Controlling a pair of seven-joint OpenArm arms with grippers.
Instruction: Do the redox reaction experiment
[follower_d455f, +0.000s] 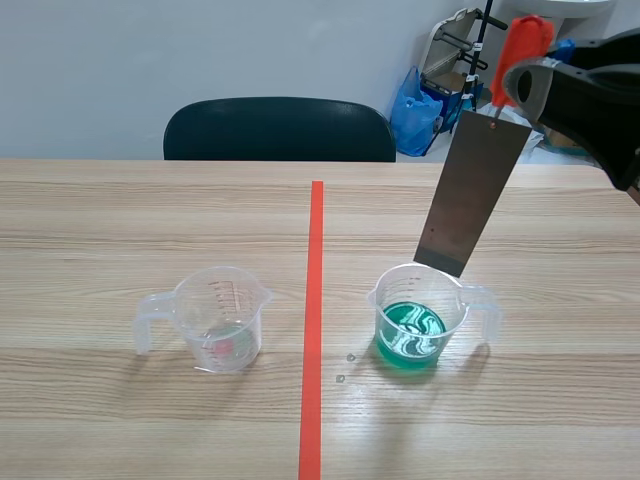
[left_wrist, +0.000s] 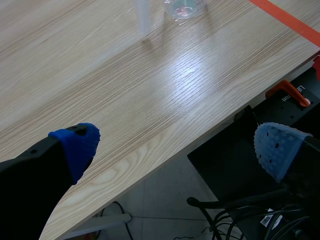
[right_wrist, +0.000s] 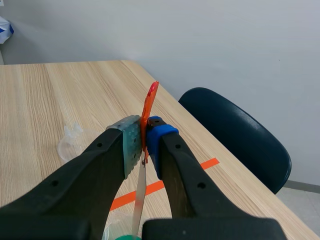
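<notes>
Metal plate (follower_d455f: 468, 195) hung by its orange tab (right_wrist: 151, 97), pinched in right gripper (right_wrist: 144, 144), poised over green-solution cup (follower_d455f: 415, 325) for dipping; left gripper (left_wrist: 178, 145) spread, idle

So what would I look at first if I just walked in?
Probably the grey metal plate, hanging tilted from an orange-red handle pinched in the right claw, its lower end just over the cup of green liquid to the right of the tape line. Next, the clear cup on the line's other side, which looks nearly empty.
</notes>
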